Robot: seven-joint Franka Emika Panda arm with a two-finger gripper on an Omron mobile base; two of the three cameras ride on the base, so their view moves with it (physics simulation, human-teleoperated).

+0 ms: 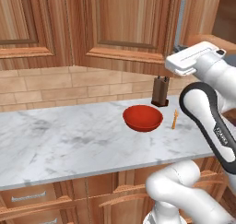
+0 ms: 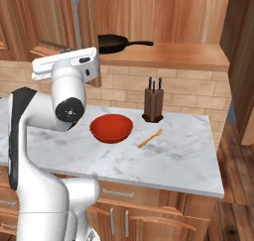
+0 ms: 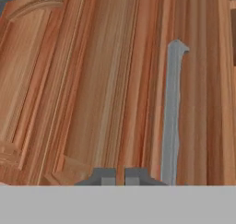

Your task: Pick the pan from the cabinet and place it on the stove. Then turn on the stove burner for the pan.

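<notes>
The white arm reached up, its gripper (image 3: 120,176) with fingertips slightly apart, empty, facing the cabinet (image 3: 92,80) door just beside its silver bar handle (image 3: 171,117).

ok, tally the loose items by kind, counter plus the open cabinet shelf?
Frying pan: 1, on the cabinet shelf
Red bowl: 1
Knife block: 1
Small orange utensil: 1, type unclear
Total: 4
</notes>
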